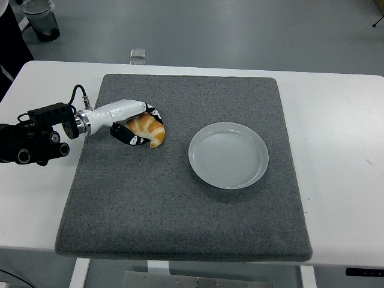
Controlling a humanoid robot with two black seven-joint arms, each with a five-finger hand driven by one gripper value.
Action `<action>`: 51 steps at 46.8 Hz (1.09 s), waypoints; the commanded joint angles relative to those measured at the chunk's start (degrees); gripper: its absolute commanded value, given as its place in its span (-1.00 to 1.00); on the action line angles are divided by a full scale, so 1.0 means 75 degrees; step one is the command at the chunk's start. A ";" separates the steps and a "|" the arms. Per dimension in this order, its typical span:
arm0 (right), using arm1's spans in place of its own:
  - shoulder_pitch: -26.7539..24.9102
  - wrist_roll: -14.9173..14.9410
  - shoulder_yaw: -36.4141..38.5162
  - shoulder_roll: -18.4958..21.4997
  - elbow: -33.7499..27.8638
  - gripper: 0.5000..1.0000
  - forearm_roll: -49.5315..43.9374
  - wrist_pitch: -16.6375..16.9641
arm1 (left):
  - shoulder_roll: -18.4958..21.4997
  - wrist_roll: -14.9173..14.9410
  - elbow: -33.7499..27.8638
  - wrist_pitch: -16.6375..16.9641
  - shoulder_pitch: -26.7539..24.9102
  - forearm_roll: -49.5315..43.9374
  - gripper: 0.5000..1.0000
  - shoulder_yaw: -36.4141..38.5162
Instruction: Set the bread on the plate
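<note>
Bread [147, 129], a golden croissant-shaped piece, lies on the left part of a grey mat [180, 198] that covers most of a white table [336, 120]. The left hand [133, 123] has its fingers curled around the bread: white-and-black fingers [151, 111] wrap its far side and the thumb presses its near-left side, so part of the bread's left end is hidden. Whether the bread is lifted off the mat or resting on it cannot be told. The left arm comes in from the left edge, its black body cut off there (a cable loops above the wrist). The right arm does not show.

An empty pale plate [228, 155] sits on the mat to the right of the bread, well apart from it, with bare mat between them. Open mat stretches toward the near edge of the table. Beyond the far edge, a small clear object [138, 53] lies on the floor, and a dark bin [41, 18] is cut off at the top left corner.
</note>
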 commanded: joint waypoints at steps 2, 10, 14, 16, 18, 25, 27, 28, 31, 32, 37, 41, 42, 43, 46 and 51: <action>0.0003 -0.0002 0.0000 0.0000 0.0000 0.72 0.0000 0.0001 | 0.0001 -0.0011 0.0001 -0.0010 -0.0021 -0.0002 -1.00 0.0001; 0.0003 0.0010 0.0000 0.0000 0.0000 0.72 -0.0012 0.0001 | 0.0001 -0.0034 0.0001 -0.0010 -0.0010 0.0010 -1.00 0.0013; 0.0003 -0.0002 0.0000 0.0000 0.0000 0.73 0.0000 0.0001 | 0.0001 -0.0034 0.0001 -0.0010 -0.0021 0.0010 -1.00 0.0024; 0.0003 0.0010 0.0000 0.0000 0.0000 0.72 0.0000 0.0001 | 0.0013 -0.0034 0.0013 -0.0010 -0.0021 0.0010 -1.00 0.0013; 0.0003 -0.0002 0.0000 0.0000 0.0000 0.72 0.0000 0.0001 | 0.0001 -0.0034 0.0013 -0.0010 -0.0021 0.0010 -1.00 0.0024; 0.0003 -0.0002 0.0000 0.0000 0.0000 0.72 0.0000 0.0001 | 0.0013 -0.0034 0.0013 -0.0010 -0.0150 0.0080 -1.00 0.0001; 0.0003 -0.0002 0.0000 0.0000 0.0000 0.72 0.0000 0.0001 | 0.0013 -0.0034 0.0024 -0.0010 -0.0244 0.0092 -1.00 0.0001; 0.0003 -0.0002 0.0000 0.0000 0.0000 0.72 0.0000 0.0001 | 0.0013 -0.0034 0.0024 -0.0010 -0.0291 0.0104 -1.00 0.0001; 0.0014 -0.0002 0.0000 0.0000 0.0000 0.73 -0.0012 0.0001 | 0.0013 -0.0046 0.0024 -0.0010 -0.0431 0.0115 -1.00 0.0001; 0.0014 -0.0002 0.0000 0.0000 0.0000 0.72 -0.0012 0.0001 | 0.0024 -0.0046 0.0036 -0.0010 -0.0478 0.0115 -1.00 0.0001; 0.0003 -0.0002 0.0000 0.0000 0.0000 0.72 -0.0012 0.0001 | 0.0025 -0.0058 0.0048 -0.0010 -0.0712 0.0127 -1.00 0.0001; 0.0003 0.0010 0.0000 0.0000 0.0000 0.72 -0.0012 0.0001 | 0.0025 -0.0081 0.0118 -0.0010 -0.0888 0.0127 -1.00 0.0001; 0.0003 0.0010 0.0000 0.0000 0.0000 0.72 -0.0012 0.0001 | 0.0025 -0.0104 0.0130 -0.0010 -0.0923 0.0127 -1.00 0.0001; 0.0003 -0.0002 0.0000 0.0000 0.0000 0.73 -0.0012 0.0001 | 0.0025 -0.0128 0.0165 0.0002 -0.0982 0.0139 -1.00 0.0001; 0.0003 -0.0002 0.0000 0.0000 0.0000 0.72 -0.0012 0.0001 | 0.0025 -0.0186 0.0235 -0.0010 -0.1122 0.0139 -1.00 0.0001; 0.0003 -0.0002 0.0000 0.0000 0.0000 0.72 -0.0012 0.0001 | 0.0060 -0.0245 0.0282 -0.0010 -0.1380 0.0139 -1.00 0.0013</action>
